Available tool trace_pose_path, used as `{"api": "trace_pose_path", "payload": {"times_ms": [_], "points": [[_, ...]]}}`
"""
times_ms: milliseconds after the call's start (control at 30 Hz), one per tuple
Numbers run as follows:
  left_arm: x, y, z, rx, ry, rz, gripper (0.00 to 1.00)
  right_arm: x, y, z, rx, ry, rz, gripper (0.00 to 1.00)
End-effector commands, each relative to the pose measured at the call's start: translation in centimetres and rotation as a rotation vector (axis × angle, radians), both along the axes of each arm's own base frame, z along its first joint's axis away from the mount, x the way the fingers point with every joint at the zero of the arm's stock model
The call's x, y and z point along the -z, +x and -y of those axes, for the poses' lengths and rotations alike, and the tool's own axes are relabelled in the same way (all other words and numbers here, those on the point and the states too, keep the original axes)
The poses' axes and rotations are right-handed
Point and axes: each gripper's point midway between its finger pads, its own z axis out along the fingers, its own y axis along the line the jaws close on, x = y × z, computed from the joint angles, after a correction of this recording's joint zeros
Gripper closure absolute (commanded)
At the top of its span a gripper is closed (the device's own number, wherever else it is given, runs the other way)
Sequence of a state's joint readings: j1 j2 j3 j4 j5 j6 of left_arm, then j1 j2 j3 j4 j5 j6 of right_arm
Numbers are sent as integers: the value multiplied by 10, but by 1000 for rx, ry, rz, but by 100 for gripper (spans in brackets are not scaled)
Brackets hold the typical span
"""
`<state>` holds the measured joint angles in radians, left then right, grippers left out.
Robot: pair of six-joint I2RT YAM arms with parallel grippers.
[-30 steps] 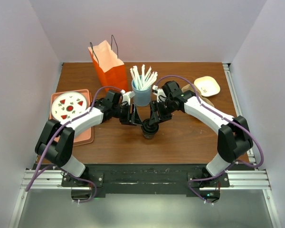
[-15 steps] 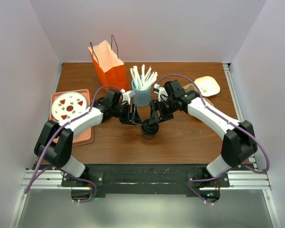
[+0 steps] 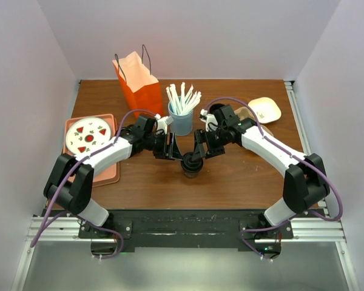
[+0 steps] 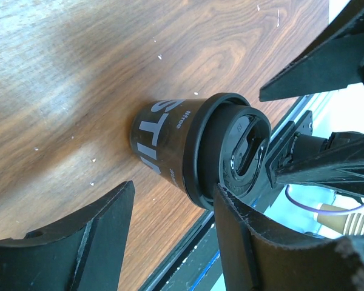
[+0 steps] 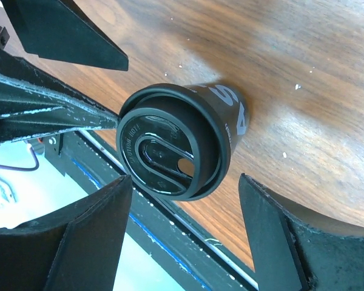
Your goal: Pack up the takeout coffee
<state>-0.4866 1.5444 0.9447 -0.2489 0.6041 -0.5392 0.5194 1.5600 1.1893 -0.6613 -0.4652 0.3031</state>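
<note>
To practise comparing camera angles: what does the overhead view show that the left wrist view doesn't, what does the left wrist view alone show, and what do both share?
Only overhead: the orange bag, the blue cup of straws and the plate. Only left wrist: white lettering on the side of the coffee cup. Both: that lidded cup standing on the wooden table.

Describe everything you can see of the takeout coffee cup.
The takeout coffee is a small dark brown tapered cup, paper by its look, with white lettering on its side and a glossy black plastic lid with a sip hole. It stands upright, lid on, on the wooden table, just nearer than the blue straw holder. The left hand and right hand straddle it, both open; no clear contact shows.
</note>
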Motion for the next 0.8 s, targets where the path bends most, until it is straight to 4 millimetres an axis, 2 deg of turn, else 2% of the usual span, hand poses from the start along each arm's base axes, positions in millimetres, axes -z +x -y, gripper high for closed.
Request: {"api": "trace_pose_path", "payload": {"times_ms": [0,433,633,767], "points": [[-14,6,9,12,-31,39,41,-4,7,-8,-28,72,21,25],[-1,1,8,7,-6,22,42,26,6,-13,-47,95,-42,30],[8,-2,5,3,8,10,42,42,1,-10,-39,87,-66,42],[2,1,7,1,-4,24,42,54,-4,-6,-30,68,-85,48]]}}
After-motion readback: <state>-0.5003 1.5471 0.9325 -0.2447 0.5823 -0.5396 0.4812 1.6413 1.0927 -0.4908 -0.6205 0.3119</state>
